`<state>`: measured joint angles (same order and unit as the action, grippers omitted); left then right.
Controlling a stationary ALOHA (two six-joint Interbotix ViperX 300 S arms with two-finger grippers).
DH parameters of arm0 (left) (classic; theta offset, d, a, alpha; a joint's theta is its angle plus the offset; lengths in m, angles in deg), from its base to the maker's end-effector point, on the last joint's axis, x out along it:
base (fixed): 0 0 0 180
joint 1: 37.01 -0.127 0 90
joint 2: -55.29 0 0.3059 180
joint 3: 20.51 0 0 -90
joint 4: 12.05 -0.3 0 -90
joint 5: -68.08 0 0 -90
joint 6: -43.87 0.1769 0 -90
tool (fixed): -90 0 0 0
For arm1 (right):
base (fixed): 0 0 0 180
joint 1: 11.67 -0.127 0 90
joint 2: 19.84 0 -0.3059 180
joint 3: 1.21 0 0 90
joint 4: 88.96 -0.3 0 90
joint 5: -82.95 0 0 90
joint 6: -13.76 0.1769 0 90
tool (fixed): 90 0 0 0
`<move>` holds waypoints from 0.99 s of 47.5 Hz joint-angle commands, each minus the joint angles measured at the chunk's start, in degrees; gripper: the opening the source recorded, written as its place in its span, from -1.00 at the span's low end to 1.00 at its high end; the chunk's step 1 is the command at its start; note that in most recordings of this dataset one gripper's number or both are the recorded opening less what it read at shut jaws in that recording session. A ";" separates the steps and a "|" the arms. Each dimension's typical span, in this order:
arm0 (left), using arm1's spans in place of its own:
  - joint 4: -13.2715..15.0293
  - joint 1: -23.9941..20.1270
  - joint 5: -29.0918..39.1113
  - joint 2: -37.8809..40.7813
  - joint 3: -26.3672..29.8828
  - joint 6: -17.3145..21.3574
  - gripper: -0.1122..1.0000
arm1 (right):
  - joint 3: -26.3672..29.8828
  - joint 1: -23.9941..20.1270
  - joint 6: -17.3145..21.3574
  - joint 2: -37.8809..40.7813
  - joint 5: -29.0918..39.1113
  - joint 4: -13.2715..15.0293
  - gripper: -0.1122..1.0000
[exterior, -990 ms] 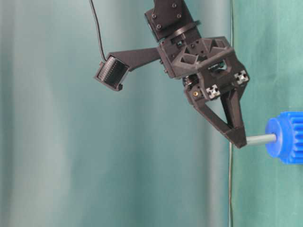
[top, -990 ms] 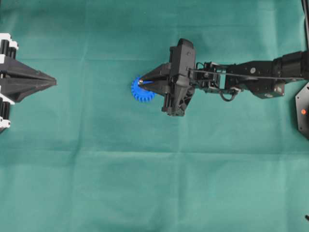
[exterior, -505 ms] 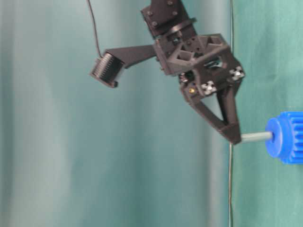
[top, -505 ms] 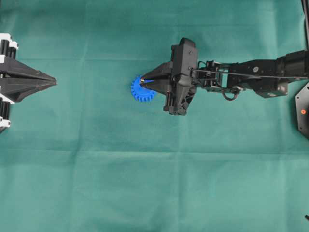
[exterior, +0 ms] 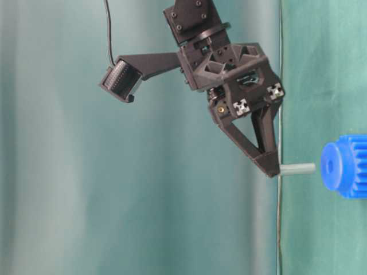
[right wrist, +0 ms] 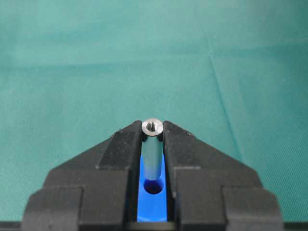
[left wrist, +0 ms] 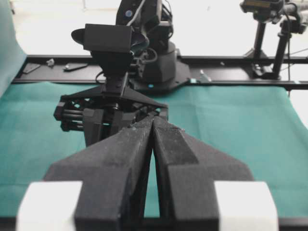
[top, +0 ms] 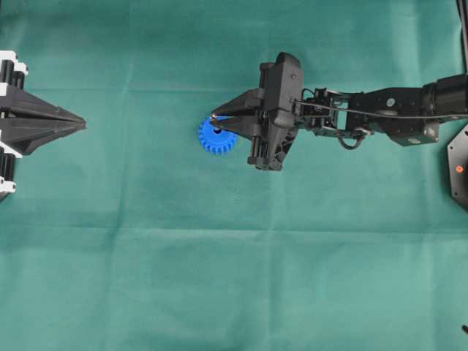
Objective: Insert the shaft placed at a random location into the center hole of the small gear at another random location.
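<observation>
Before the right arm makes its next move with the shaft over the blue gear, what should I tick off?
1. Right gripper shut on the shaft: ok.
2. Shaft seated in the center hole: not ok; the table-level view shows a gap to the small gear.
3. Shaft lined up with the hole: ok, roughly.
4. Gear flat on the green cloth: ok.
5. Left gripper well clear: ok.

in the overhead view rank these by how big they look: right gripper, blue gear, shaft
1. right gripper, by far the largest
2. small gear, partly covered by the jaws
3. shaft, only its tip shows as a speck between the jaws
</observation>
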<state>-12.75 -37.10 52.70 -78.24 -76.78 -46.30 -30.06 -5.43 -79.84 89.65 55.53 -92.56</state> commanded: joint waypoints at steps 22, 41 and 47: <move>-0.09 0.09 -0.53 0.53 0.88 0.00 -0.79 | 0.62 0.00 -0.70 2.64 -1.93 -0.26 -0.56; -0.09 0.18 -0.44 0.44 0.88 0.00 -0.79 | 0.62 0.00 -0.44 4.31 -2.02 -0.35 -0.56; -0.09 0.09 -0.35 0.44 0.88 0.00 -0.79 | 0.88 0.00 -0.35 5.10 -2.02 -0.35 -0.56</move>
<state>-12.67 -37.01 52.70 -78.15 -76.78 -46.30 -30.06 -5.34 -79.84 95.19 54.56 -92.74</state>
